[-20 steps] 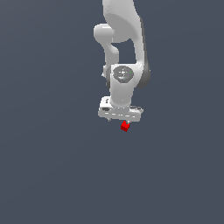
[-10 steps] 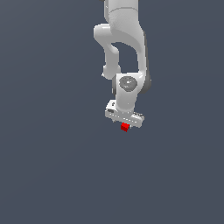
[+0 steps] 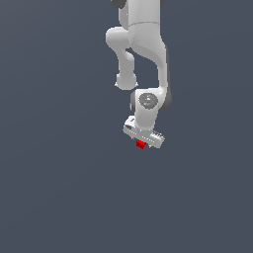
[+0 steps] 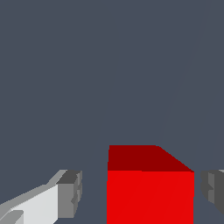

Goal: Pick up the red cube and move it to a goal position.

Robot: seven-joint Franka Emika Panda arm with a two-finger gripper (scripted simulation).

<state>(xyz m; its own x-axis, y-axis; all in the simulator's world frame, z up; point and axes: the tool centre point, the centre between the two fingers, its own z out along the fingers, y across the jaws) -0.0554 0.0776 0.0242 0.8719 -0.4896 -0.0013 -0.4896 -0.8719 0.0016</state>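
Glossy white arm (image 3: 143,39), grey-capped joints, white hand (image 3: 143,140), grey fingertips (image 4: 70,193).

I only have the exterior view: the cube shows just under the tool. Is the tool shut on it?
Observer: No. In the wrist view the cube sits between the fingers of the tool, with a visible gap on each side.
Operator: Is it centred between them?
Observer: Not quite. One gap is clearly wider than the other, so one finger would likely touch first when you close.
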